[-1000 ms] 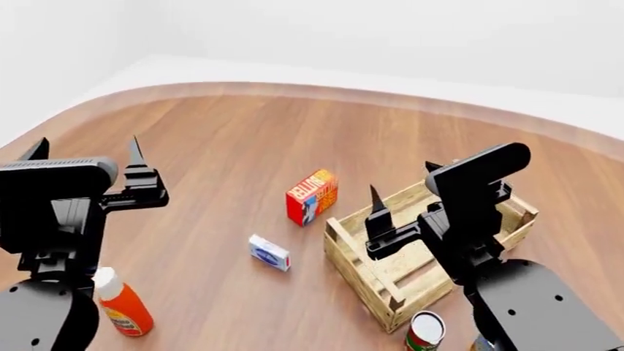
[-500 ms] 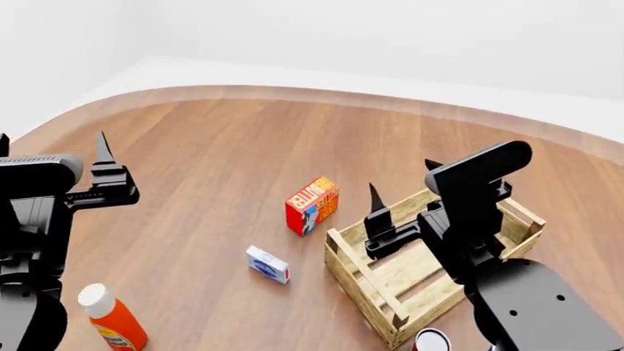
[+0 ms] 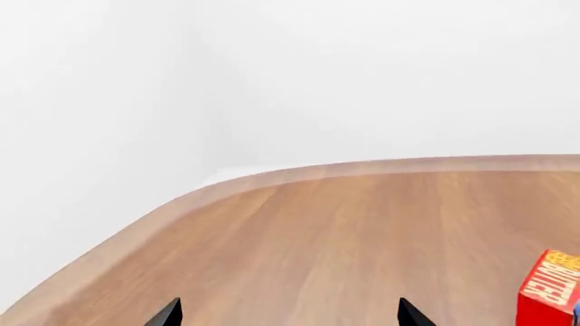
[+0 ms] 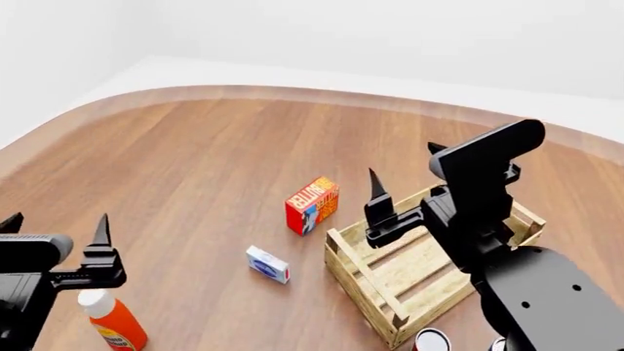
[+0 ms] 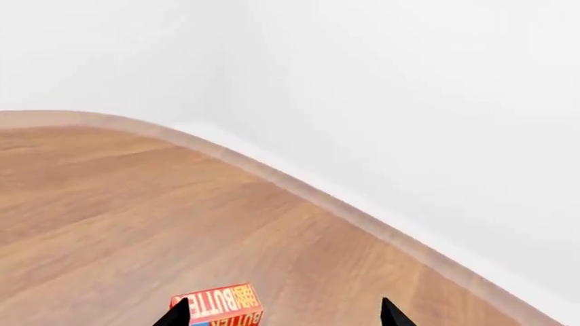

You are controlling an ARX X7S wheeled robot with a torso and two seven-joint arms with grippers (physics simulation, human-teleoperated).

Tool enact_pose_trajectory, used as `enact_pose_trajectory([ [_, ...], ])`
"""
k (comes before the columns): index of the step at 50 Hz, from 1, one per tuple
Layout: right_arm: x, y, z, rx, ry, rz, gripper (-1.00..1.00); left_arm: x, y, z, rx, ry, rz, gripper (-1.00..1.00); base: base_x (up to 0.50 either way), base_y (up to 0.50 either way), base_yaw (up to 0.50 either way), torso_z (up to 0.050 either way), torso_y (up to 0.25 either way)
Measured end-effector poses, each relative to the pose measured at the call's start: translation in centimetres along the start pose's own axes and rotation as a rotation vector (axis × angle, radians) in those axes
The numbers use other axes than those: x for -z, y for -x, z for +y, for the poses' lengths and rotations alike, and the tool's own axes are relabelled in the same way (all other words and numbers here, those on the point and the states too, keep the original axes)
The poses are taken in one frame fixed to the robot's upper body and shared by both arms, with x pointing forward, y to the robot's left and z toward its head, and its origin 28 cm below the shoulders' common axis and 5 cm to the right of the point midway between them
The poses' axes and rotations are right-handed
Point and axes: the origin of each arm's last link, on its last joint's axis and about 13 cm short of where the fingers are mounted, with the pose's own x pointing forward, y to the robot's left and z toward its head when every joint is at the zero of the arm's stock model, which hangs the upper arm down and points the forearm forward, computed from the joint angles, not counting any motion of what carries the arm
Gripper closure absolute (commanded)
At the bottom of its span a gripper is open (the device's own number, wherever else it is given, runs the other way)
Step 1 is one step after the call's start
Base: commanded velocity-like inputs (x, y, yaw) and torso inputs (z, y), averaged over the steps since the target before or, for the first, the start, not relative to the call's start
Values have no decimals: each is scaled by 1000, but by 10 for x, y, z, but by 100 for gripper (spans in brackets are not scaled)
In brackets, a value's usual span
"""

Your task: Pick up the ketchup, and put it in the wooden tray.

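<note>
Left gripper (image 4: 54, 230) hangs spread and empty at 8 o'clock in the head view, just above the ketchup (image 4: 113, 322), which lies on the table (image 4: 215, 161) at 7 o'clock, cap toward the gripper. Right gripper (image 4: 405, 172) is likewise spread and empty over the tray (image 4: 390, 274) at 4 o'clock. We note the butter box (image 4: 311, 204) at centre, just beside the tray's left corner, well apart from the ketchup.

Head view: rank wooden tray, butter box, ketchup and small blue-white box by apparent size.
1. wooden tray
2. and 3. butter box and ketchup: unsure, similar size, and the ketchup is nearer and cut by the frame edge
4. small blue-white box
</note>
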Motion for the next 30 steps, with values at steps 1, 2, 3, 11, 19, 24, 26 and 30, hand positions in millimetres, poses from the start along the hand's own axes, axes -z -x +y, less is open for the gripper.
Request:
enact_pose_trajectory([
  [1, -2, 0, 0, 1, 4, -2, -100, 3, 2, 0, 6, 1, 12, -100, 0, 0, 0, 0, 0],
  [2, -4, 1, -1, 2, 8, -3, -100, 6, 3, 0, 12, 2, 23, -100, 0, 0, 0, 0, 0],
  [3, -6, 1, -1, 4, 12, -5, -100, 9, 5, 0, 18, 2, 35, -100, 0, 0, 0, 0, 0],
  [11, -16, 4, -3, 17, 35, -10, -100, 30, 17, 0, 62, -1, 106, -100, 0, 0, 0, 0, 0],
  [19, -22, 7, -4, 26, 49, -10, -100, 43, 24, 0, 78, 1, 143, -100, 0, 0, 0, 0, 0],
  [24, -25, 9, -4, 31, 55, -10, -100, 48, 27, 0, 76, 4, 155, -100, 0, 0, 0, 0, 0],
  [26, -25, 9, -4, 33, 56, -10, -100, 49, 28, 1, 74, 4, 158, -100, 0, 0, 0, 0, 0],
  [30, -26, 11, -4, 36, 59, -9, -100, 51, 29, 1, 69, 6, 162, -100, 0, 0, 0, 0, 0],
])
